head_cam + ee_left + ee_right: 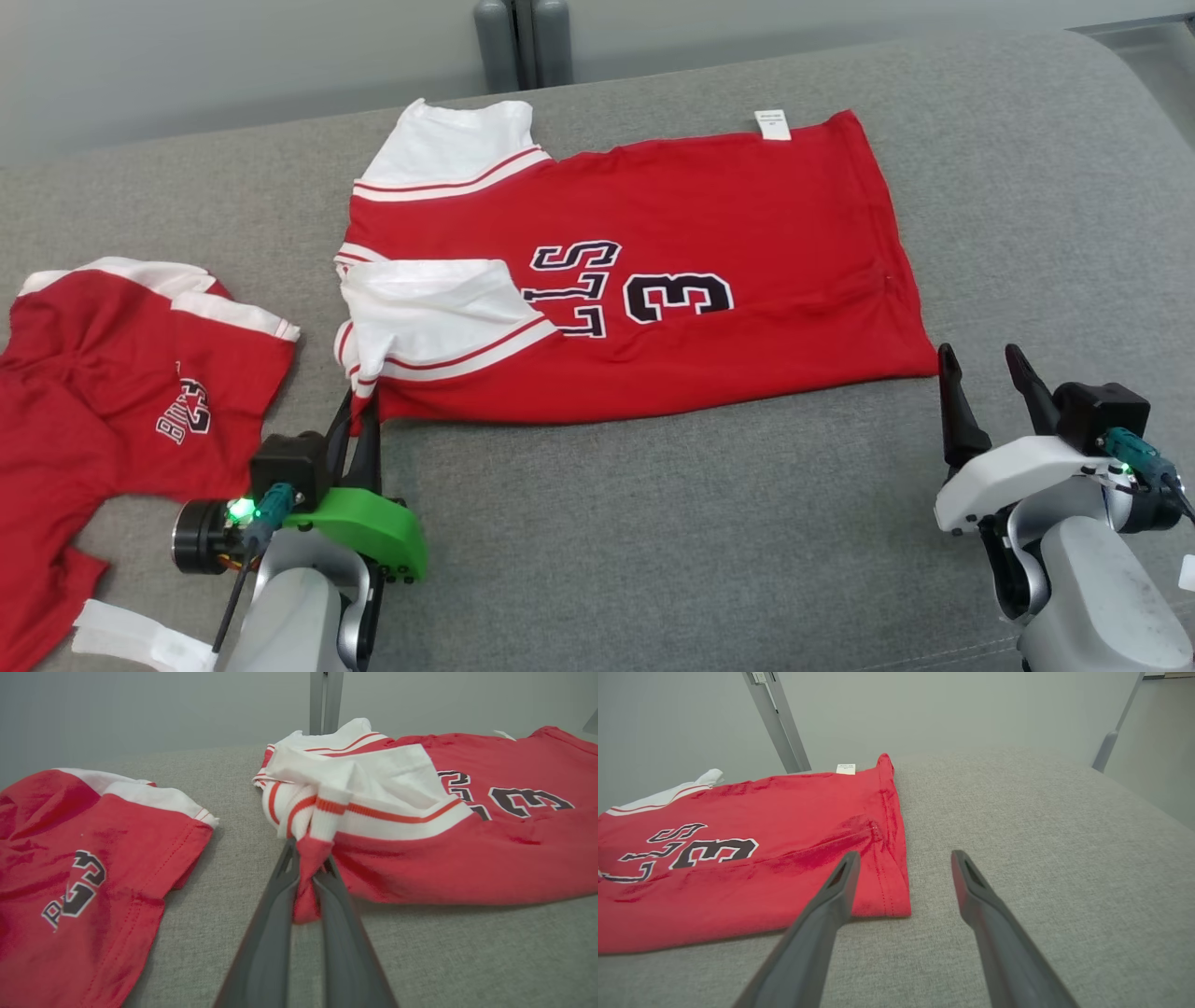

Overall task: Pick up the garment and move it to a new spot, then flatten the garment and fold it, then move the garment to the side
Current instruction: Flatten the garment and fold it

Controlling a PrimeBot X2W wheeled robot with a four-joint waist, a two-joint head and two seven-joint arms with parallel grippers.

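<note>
Nearest on the left, the left gripper [308, 856] has its two fingers pinched together on a bunched red fold at the near left corner of the red jersey [700, 280]. Just left of it a second red garment [112, 373] lies rumpled on the grey cushion [653, 523], apart from the jersey. Nearest on the right, the right gripper [906, 855] has its fingers spread wide with nothing between them. Its left finger is at the jersey's near right corner; whether it touches the cloth I cannot tell. The jersey lies spread across the middle of the cushion, numeral and letters up. A white sleeve [439, 317] is folded over its left part. Farther back, another white sleeve [448, 149] lies at the far left corner, and a white tag [772, 124] sits on the far edge. Grey posts [523, 42] stand beyond the cushion.
</note>
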